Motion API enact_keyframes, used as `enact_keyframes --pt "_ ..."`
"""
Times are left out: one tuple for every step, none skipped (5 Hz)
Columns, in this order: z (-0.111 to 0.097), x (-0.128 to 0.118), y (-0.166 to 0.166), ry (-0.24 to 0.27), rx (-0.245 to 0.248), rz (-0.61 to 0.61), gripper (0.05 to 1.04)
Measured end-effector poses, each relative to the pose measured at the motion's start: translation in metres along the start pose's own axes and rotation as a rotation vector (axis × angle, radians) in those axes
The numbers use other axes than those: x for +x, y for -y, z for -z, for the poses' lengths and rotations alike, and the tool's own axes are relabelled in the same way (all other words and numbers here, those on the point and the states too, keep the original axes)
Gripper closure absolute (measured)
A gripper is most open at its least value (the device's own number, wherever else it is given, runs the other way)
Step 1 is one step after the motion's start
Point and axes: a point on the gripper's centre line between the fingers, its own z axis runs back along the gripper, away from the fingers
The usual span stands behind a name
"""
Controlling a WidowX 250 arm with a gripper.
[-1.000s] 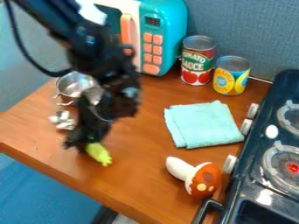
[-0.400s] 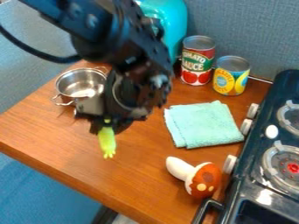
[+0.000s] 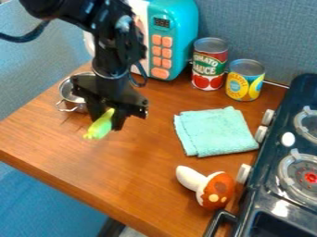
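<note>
Worktop point(image 3: 145, 162): supports all items except the toy. Stove point(image 3: 265, 183): 4 o'clock. Microwave point(image 3: 180, 44): 12 o'clock. Pincer point(image 3: 106, 123): 9 o'clock, closed to a narrow gap on the smallest item, the toy point(image 3: 101, 125). Cloth point(image 3: 217, 132): 3 o'clock. Red can point(image 3: 209, 67): 1 o'clock. Pot point(image 3: 69, 96): 10 o'clock, partly behind the pincer. Yellow can point(image 3: 245, 82): 2 o'clock. Mushroom point(image 3: 210, 187): 5 o'clock. Judged status: grasp complete, toy apparently clear of the worktop; set-down and release outstanding.
</note>
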Motion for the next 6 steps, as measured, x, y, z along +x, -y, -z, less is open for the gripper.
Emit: enact_keyframes --pt "0.018 0.01 0.003 -0.031 -0.014 0.148 0.639" --pt "0.03 0.023 0.006 -0.04 -0.001 0.185 0.639" --pt "0.043 0.036 0.011 -0.047 0.007 0.212 0.639" --pt "0.053 0.048 0.017 -0.048 0.004 0.225 0.639" --pt "0.06 0.056 0.019 -0.039 -0.001 0.213 0.639" --pt "0.068 0.067 0.013 -0.038 0.003 0.198 0.639"
